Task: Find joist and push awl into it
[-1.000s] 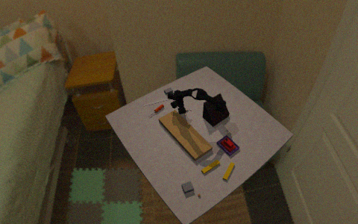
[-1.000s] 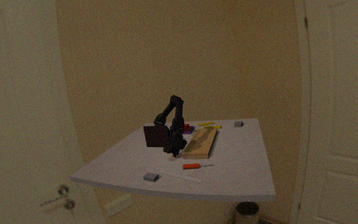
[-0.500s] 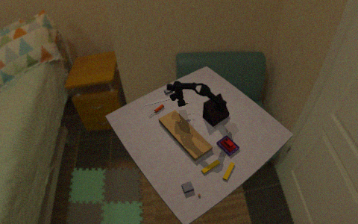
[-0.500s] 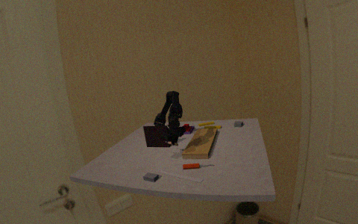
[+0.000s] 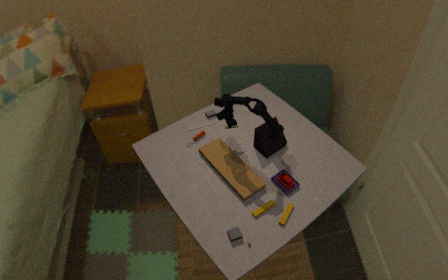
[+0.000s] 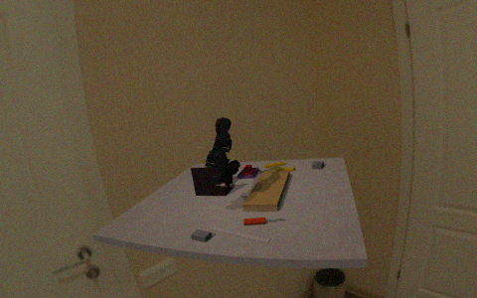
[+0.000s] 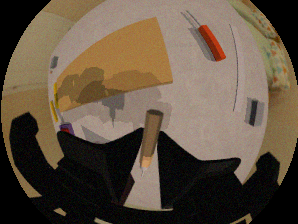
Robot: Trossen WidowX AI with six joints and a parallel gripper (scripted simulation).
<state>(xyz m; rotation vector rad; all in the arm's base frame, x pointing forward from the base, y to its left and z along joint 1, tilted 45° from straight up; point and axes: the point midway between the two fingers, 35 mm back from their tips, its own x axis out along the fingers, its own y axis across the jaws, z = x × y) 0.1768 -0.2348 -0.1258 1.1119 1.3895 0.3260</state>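
Top: awl (image 5: 232, 126) (image 6: 227, 185) (image 7: 152, 131) in the tool (image 5: 231, 123) (image 6: 229, 183) (image 7: 150, 132), off the panel's (image 5: 229, 170) (image 6: 270, 192) (image 7: 120, 57) end toward the bench's (image 5: 177, 159) (image 6: 164, 219) (image 7: 195, 95) upper-left edge. Red stud finder (image 5: 286, 179) (image 6: 248, 169) in purple tray (image 5: 291, 190) (image 6: 241, 176), toward lower-right edge. Orange nightstand (image 5: 114, 93) beyond left corner.

Exterior: pale bench, tan wall (image 6: 238, 74), doors both sides.

Wrist: brown handle, tan collar, thin pale tip; tool nearly closed, gripping it. Orange-handled driver (image 7: 212, 43) beside panel.
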